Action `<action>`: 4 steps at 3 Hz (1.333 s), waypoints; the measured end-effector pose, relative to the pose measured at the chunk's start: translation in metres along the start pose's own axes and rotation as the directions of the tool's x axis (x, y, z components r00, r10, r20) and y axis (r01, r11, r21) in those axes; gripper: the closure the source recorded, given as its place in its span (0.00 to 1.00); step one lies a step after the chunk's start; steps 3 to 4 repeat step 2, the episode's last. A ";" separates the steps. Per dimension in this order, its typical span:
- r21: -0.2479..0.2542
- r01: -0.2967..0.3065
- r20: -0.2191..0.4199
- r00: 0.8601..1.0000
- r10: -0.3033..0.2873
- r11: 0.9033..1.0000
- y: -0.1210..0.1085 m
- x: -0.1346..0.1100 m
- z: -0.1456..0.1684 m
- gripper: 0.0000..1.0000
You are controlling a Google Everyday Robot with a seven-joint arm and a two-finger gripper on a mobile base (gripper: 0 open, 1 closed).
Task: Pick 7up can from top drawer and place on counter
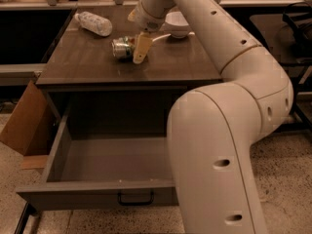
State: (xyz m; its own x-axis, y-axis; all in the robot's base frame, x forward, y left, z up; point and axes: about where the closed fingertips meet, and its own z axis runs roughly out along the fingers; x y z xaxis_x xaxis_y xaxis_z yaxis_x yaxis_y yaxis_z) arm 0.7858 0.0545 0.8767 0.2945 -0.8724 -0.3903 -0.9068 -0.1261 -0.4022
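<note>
The 7up can (pixel 121 48) lies on its side, its silver end facing left, seen against the brown counter (pixel 83 65) near the counter's middle. My gripper (pixel 134 52) reaches down from the back right and is open at the can; one beige finger (pixel 142 47) crosses the can's right side, and the other finger is hidden behind it. I cannot tell whether the can touches the counter. The top drawer (pixel 97 195) is pulled wide open below the counter, with nothing showing inside, and its dark handle (pixel 135 198) sits on the front panel.
A clear plastic bottle (pixel 94 23) lies at the counter's back left. A white bowl (pixel 176 24) stands at the back right. A cardboard box (pixel 24 126) leans by the cabinet's left side. My large arm covers the drawer's right part.
</note>
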 end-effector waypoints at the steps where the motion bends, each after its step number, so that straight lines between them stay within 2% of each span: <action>1: 0.015 -0.012 0.018 1.000 0.011 1.000 -0.005 0.015 -0.019 0.00; 2: 0.031 -0.017 0.024 1.000 0.016 0.999 -0.002 0.041 -0.052 0.00; 4: 0.031 -0.017 0.024 1.000 0.016 0.999 -0.002 0.041 -0.052 0.00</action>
